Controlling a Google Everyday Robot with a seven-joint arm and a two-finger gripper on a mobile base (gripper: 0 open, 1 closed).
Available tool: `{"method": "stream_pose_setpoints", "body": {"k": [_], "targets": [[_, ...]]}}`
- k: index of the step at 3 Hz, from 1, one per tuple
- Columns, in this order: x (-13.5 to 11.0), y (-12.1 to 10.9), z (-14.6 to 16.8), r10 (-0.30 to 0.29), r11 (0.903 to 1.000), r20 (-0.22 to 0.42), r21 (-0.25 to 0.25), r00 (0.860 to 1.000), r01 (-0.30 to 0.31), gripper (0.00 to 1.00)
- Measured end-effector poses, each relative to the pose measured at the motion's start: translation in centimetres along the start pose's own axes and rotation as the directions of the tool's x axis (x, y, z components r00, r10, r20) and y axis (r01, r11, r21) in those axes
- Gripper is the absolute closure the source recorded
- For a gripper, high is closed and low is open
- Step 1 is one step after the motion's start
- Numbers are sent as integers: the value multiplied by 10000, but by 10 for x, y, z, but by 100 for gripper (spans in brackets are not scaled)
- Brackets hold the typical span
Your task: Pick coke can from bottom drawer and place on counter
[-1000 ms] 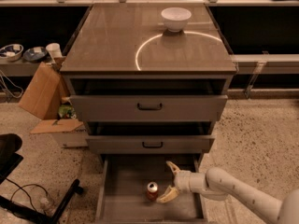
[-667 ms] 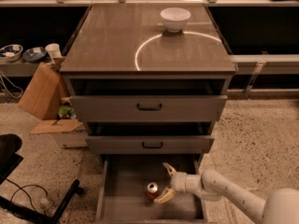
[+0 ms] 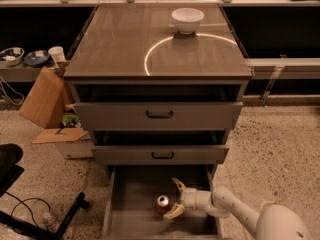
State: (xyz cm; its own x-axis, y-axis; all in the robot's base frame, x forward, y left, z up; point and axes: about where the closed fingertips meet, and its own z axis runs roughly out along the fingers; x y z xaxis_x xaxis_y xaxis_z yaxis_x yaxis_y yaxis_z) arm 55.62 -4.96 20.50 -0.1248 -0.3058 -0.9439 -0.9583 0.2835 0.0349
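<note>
The coke can (image 3: 163, 204), red with a silver top, stands upright on the floor of the pulled-out bottom drawer (image 3: 131, 204), near its middle. My gripper (image 3: 174, 199) is down inside the drawer just right of the can, open, with one pale finger at the can's upper right side and the other at its lower right side. The fingers (image 3: 173, 213) are not yet around the can. The white arm (image 3: 240, 215) reaches in from the lower right. The counter (image 3: 125, 44) is the glossy cabinet top with a bright ring reflection.
A white bowl (image 3: 187, 20) sits at the back right of the counter. Two grey drawer fronts with black handles (image 3: 159, 114) are above the open drawer. A cardboard box (image 3: 46, 100) and clutter stand to the left; a black chair base (image 3: 20, 184) is at the lower left.
The gripper has moved down toward the can, and its fingers still sit to the right of the can. The can has not moved.
</note>
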Motion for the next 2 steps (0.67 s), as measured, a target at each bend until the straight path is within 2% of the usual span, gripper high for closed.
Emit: {"method": "stream_pose_setpoints", "body": {"k": [1, 2], "targets": [[12, 3, 12, 41, 9999, 273, -100, 9996, -38, 0], [21, 17, 31, 94, 9987, 389, -512, 9992, -74, 18]]}}
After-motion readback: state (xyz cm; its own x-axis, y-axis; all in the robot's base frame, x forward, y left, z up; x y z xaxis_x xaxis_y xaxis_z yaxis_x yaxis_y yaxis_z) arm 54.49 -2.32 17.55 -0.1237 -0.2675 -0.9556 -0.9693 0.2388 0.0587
